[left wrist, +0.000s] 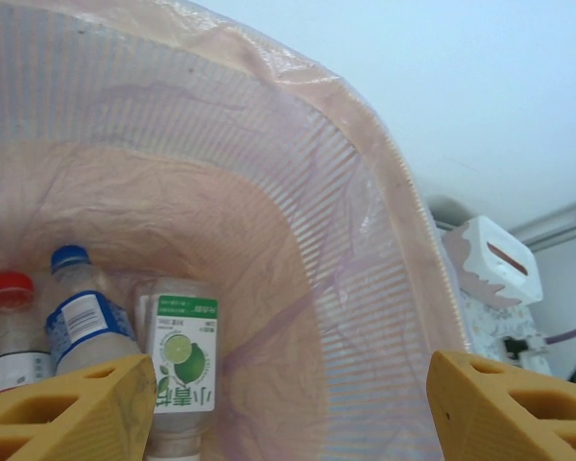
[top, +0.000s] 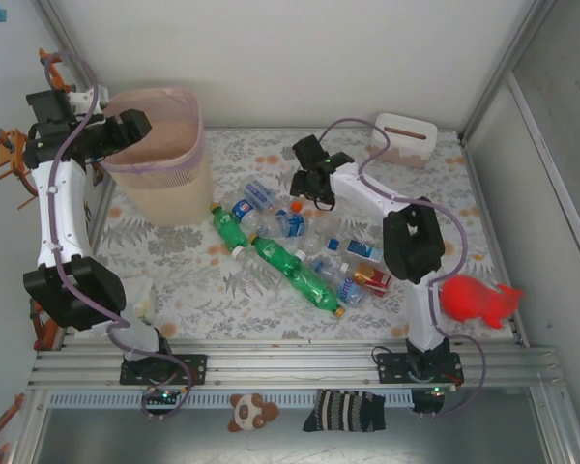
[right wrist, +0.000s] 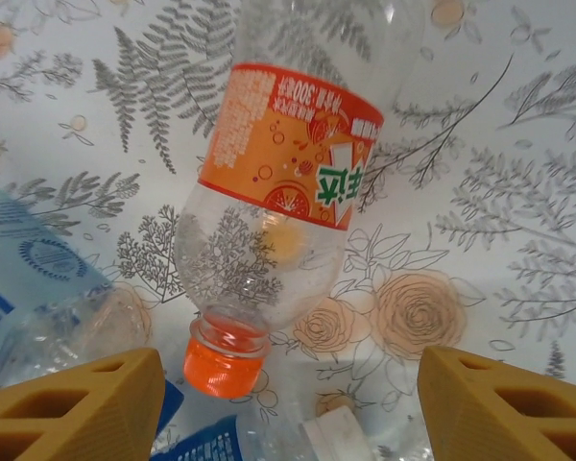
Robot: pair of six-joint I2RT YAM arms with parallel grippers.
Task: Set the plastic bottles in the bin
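Bottles (left wrist: 82, 322) in bin (left wrist: 410, 206): bases hidden behind my finger (left wrist: 67, 413).
Liner (left wrist: 269, 221): translucent pink.
Left gripper (left wrist: 293, 384): wide, empty.
Right gripper (right wrist: 293, 373): wide over orange-capped bottle (right wrist: 278, 192).

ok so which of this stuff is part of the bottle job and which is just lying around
Job: bin; bottles on the table; orange-label bottle; bottles already in the bin.
Lying about: white box; red toy; striped sock; small stuffed animal.
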